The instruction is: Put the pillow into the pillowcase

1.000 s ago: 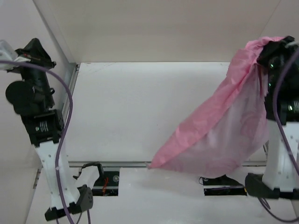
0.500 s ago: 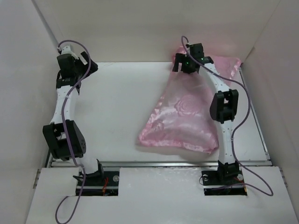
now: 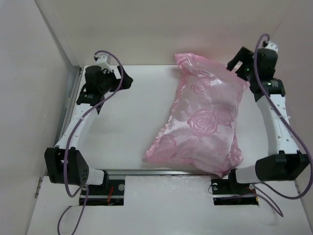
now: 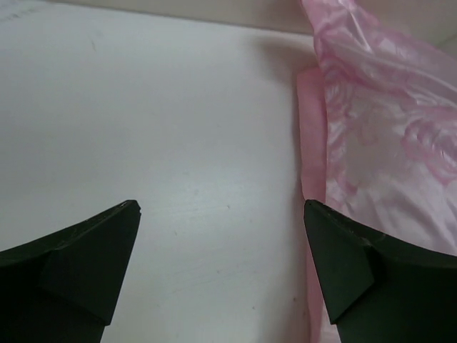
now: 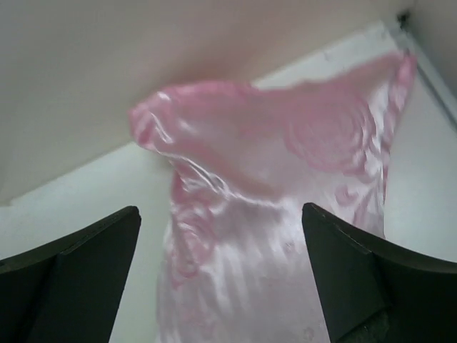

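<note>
Pillowcase [image 3: 203,122], pink satin with a rose weave, one item. Entries run left to right across the tabletop [image 3: 127,127].

Left hand [image 3: 128,81]: at the far left corner, fingers spread wide and holding nothing. It faces the pillowcase across bare tabletop. In its wrist view the pink cloth lies just beside the right-side finger, and contact cannot be confirmed.

Pillowcase: on the right half of the tabletop, lying plump and rounded. Its long axis runs diagonally from the far right corner to the near edge, leaning leftward as it nears. The far end shows a loose, rumpled lip. The near end is broader and bunches at the near edge. Which end is the mouth cannot be told.

Pillow: no white is showing. Judged from the bulk, it is inside the case.

Right hand [image 3: 234,64]: at the far right corner, just beside the far end of the case, fingers spread wide and empty.

Step in hand, as a judgement: insertion looks done and both hands are free. The next move calls only for checking that the far lip covers the pillow, tugging it over if not, and then withdrawing.
</note>
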Robot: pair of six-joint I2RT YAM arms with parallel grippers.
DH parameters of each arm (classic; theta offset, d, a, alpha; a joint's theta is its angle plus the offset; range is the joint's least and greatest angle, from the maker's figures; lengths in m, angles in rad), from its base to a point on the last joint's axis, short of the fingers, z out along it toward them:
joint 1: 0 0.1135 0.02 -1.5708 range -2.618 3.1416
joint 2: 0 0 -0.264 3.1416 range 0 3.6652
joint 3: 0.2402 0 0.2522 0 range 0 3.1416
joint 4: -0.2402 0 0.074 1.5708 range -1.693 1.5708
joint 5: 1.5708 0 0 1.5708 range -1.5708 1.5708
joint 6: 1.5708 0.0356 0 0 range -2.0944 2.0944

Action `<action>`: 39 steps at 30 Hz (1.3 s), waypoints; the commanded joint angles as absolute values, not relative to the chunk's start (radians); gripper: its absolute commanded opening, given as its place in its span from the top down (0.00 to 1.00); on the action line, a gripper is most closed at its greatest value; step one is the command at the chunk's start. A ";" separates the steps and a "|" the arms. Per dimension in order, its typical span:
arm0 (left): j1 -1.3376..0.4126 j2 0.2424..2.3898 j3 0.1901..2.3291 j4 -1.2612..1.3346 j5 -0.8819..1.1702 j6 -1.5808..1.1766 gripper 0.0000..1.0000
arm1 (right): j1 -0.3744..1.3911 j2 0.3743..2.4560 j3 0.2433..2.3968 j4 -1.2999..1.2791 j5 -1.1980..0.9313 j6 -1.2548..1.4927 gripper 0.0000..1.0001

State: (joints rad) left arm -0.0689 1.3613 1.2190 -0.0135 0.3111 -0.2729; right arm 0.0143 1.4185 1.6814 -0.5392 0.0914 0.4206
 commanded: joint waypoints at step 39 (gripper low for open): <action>-0.209 1.062 1.229 -0.163 -0.187 -0.327 0.00 | 0.364 1.456 1.573 -0.437 0.191 0.485 0.00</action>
State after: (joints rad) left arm -0.2077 1.1095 1.1744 -0.1642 -0.1116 -0.3164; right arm 0.3538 1.5124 1.6226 -0.4034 0.0139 0.5270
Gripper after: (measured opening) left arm 0.997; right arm 0.999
